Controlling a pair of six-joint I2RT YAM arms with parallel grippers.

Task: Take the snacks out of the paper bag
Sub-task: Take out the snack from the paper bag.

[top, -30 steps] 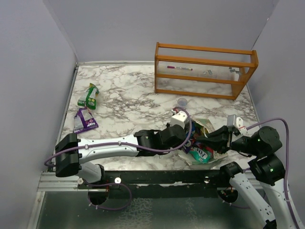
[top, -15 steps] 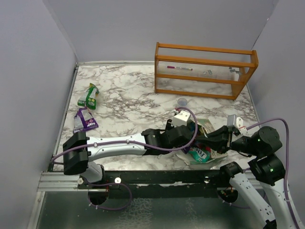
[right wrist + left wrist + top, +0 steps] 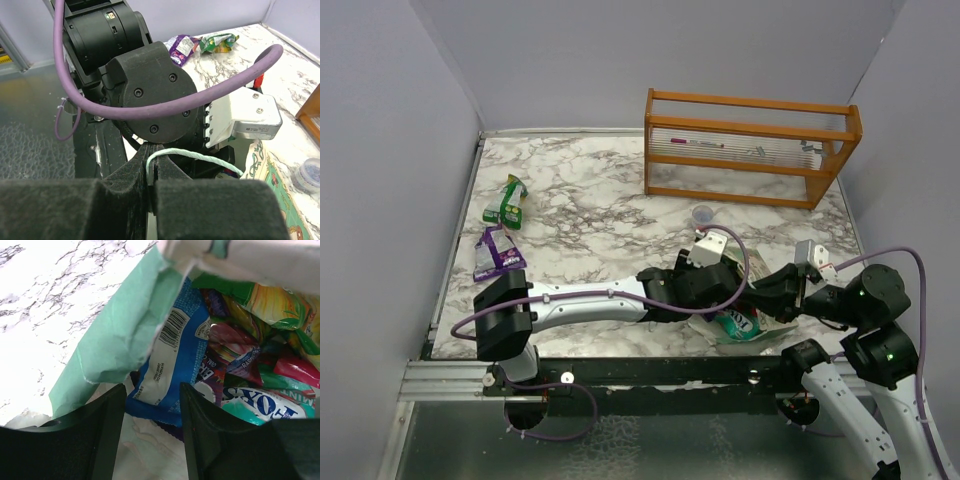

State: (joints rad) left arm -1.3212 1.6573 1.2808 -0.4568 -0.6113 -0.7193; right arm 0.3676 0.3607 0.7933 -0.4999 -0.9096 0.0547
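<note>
Top view: pale mint-green paper bag lies near-right on the marble surface. Left wrist: left tool parted, empty, straddling a blue glossy snack packet at its mouth; next move, likely: close, then withdraw. Right wrist: right tool pinches the white string handle.

the paper bag is pale mint green outside, with a darker green scrolled print on a cream panel, and its string handle is whitish mint. the snacks in it are glossy: a blue packet with a white barcode panel, a teal packet with a white label and blue lettering, a green-and-yellow packet, and red and purple ones. the table is white marble veined in dark grey, the two loose packets are green and purple, the rack is orange and the cable is purple.
</note>
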